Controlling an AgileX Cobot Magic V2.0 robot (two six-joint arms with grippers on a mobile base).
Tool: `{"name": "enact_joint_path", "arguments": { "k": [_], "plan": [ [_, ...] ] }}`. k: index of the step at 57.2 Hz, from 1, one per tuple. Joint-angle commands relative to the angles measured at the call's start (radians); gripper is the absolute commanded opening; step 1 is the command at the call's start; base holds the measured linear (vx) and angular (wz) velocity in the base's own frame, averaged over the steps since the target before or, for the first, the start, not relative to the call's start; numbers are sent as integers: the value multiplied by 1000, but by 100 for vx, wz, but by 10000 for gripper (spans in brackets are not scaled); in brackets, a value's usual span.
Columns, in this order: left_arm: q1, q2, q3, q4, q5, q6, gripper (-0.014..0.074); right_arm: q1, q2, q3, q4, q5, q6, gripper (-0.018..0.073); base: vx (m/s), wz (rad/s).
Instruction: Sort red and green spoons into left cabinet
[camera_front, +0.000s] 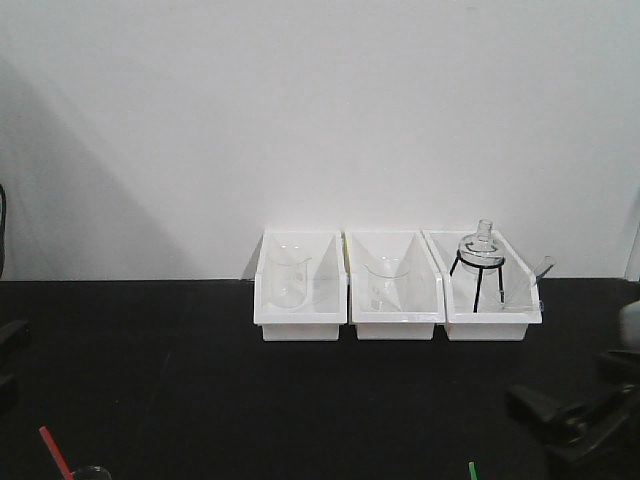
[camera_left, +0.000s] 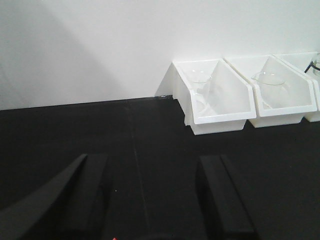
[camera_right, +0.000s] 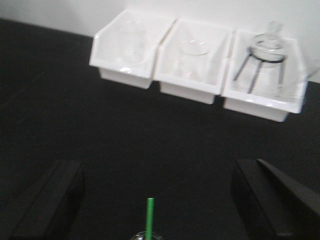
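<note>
Your green spoon (camera_right: 150, 217) shows only as a straight green handle at the bottom edge of the right wrist view. It stands upright in front of the middle bin (camera_right: 189, 91) and well apart from it. A curved clear rim (camera_right: 142, 235) just under it may be a glass holding it, but too little shows to be sure.

The red spoon (camera_front: 54, 452) is a tilted red handle low in the front view, far to the left of the middle bin and on the robot's side of it.

Your right gripper (camera_right: 159, 162) is spread wide, with one dark finger on either side of the green handle, and it grips nothing. Your left gripper (camera_left: 150, 157) is also spread and holds nothing. It is above the black table (camera_front: 150, 380), to the left of the middle bin.

The middle bin holds a beaker (camera_front: 385, 283). The left bin (camera_front: 300, 328) beside it holds another. The right bin (camera_front: 485, 330) holds a flask (camera_front: 482, 245) on a black tripod (camera_front: 476, 285). All three bins back onto the white wall (camera_front: 300, 120).
</note>
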Motion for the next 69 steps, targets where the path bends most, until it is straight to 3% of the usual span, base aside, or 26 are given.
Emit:
{"name": "enact_joint_path", "arguments": {
  "k": [1,16,51,61,69],
  "plan": [
    [-2,-9,-37,-13,-53,-2,484,56,82,-35,41,-91,-46,619,0,0],
    [-2,-9,-37,-13,39,-2,459,44,317,-35,56,-207,123,596,0,0],
    [-2,-9,-37,-13,66,-2,459,44,636,-35,54,-284,122,545,0,0],
    [-2,-9,-37,-13,66,-2,459,44,656,-35,54,-303,122,440,0,0],
    [-2,-9,-37,-13,70,-2,459,44,656,-35,54,-311,119,224,0,0]
  ]
}}
